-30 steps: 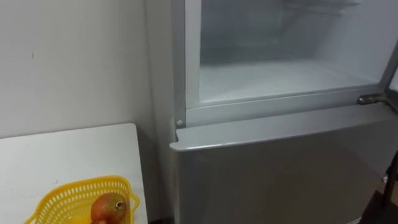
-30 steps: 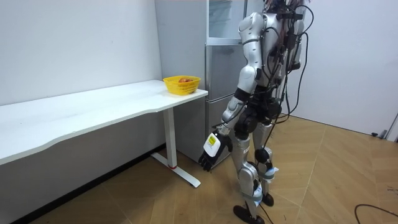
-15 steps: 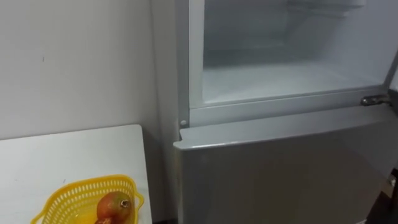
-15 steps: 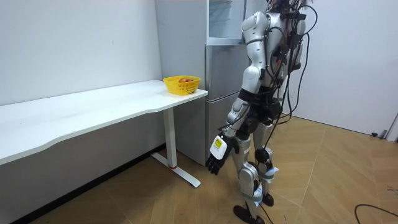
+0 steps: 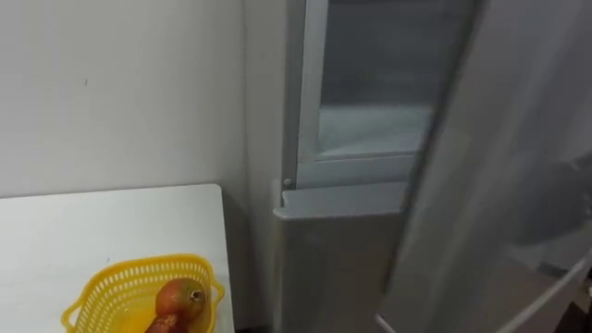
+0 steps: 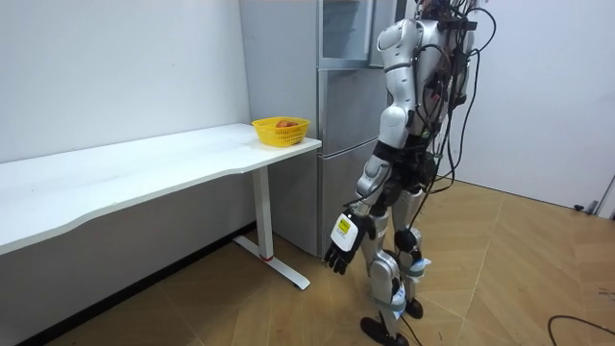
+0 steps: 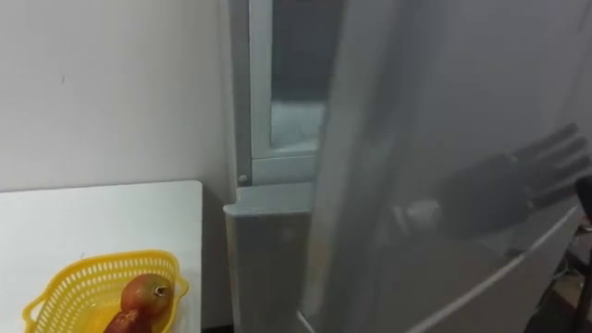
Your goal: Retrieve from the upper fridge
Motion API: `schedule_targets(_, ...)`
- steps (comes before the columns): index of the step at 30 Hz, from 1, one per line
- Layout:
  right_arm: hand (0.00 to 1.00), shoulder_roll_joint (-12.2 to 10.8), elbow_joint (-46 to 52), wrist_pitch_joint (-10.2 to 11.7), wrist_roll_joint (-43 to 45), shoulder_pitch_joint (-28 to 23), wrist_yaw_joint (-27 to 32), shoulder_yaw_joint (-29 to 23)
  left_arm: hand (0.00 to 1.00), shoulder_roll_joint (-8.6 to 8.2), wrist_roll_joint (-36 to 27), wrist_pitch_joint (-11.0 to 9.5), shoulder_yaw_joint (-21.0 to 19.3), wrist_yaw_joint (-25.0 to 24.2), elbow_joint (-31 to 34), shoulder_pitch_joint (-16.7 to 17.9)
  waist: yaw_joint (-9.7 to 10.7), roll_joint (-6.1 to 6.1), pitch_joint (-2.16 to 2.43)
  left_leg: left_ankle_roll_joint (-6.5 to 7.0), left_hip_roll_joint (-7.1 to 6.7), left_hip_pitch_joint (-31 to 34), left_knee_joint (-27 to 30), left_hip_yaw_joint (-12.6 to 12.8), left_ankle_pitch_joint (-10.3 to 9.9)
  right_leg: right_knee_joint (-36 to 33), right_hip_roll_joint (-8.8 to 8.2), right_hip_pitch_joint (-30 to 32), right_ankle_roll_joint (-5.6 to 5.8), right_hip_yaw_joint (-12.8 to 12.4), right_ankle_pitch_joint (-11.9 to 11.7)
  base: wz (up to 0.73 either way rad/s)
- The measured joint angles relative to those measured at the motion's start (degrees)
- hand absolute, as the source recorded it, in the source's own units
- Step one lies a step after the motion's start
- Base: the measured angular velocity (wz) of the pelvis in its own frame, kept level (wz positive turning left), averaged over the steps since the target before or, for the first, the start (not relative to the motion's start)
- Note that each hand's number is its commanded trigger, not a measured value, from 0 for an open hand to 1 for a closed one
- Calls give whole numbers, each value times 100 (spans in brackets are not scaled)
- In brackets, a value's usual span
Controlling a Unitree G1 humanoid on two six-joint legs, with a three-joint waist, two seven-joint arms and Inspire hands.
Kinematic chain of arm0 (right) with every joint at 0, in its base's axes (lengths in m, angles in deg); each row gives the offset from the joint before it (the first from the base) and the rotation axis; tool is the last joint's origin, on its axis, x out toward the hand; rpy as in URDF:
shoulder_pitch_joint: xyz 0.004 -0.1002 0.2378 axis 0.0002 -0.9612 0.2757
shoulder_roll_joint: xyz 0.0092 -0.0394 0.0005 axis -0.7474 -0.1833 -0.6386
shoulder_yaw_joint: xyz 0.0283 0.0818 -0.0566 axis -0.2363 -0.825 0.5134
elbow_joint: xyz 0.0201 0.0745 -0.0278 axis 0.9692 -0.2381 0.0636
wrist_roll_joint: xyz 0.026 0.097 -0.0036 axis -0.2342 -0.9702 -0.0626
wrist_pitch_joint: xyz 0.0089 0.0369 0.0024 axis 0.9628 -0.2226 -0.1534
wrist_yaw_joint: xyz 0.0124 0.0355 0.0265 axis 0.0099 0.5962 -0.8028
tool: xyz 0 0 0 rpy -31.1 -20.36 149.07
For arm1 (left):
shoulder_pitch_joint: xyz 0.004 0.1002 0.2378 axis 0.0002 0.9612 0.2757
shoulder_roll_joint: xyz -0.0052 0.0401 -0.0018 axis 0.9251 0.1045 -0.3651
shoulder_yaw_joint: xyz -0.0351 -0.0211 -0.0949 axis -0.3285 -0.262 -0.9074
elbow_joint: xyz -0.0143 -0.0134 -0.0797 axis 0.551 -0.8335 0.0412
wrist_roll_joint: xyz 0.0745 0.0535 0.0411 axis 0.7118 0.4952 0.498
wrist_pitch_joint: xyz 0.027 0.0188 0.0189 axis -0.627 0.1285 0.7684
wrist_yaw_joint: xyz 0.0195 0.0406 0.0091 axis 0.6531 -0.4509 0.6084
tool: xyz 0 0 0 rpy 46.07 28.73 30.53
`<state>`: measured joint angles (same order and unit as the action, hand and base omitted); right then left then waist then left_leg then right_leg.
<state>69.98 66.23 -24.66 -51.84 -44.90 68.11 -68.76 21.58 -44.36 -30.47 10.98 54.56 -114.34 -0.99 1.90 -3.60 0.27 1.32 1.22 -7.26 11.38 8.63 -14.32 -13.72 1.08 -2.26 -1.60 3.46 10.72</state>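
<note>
The upper fridge door (image 7: 416,111) stands swung across most of the opening. A narrow strip of the white upper compartment (image 5: 370,129) still shows to its left, with nothing visible inside. My right hand's reflection lies blurred against the door's face at the right, fingers straight and spread, holding nothing. My left hand (image 6: 344,245) hangs low beside my leg with relaxed fingers, also holding nothing. In the room view I stand upright facing the grey fridge (image 6: 341,115).
A yellow basket (image 5: 120,287) with reddish fruit (image 5: 180,298) sits on the corner of the white table (image 5: 92,231), just left of the fridge. The lower fridge door (image 5: 333,259) is closed. A white wall runs behind the table.
The upper door has swung across the open compartment, covering most of it. My right hand's reflection has come into sight on the door. My left hand has swung slightly back, and the camera has shifted.
</note>
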Motion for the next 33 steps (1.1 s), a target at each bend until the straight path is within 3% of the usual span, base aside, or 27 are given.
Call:
schedule_targets(4, 0, 220, -97, -7, 1114, 20, -190, 337, 0, 35, 7, -30, 4, 0, -23, -60, -126, -42, -6, -16, 15, -5, 10, -20, 9, 20, -8, -12, -22, 56, -8, 4)
schedule_targets(13, 0, 213, -136, -275, 2591, 13, -298, 387, 0, 25, -100, 58, 83, -42, -117, -34, -297, -187, -4, -25, 2, 55, 33, -177, 12, 7, -55, 5, -36, 190, -7, 6)
schedule_targets(21, 0, 175, -135, -370, 2692, 13, -112, 364, 0, 15, -102, 208, 82, -110, -103, -25, -386, -231, -18, -46, 6, 67, 24, -288, 25, 103, -33, -65, -60, 246, -75, 2)
schedule_targets(33, 0, 176, -12, -369, 2889, 13, 562, 513, 0, 25, -103, 112, -31, -120, -94, 78, -528, -210, -20, -96, 13, 73, 32, -357, 73, 98, -6, -58, -95, 301, -107, 2)
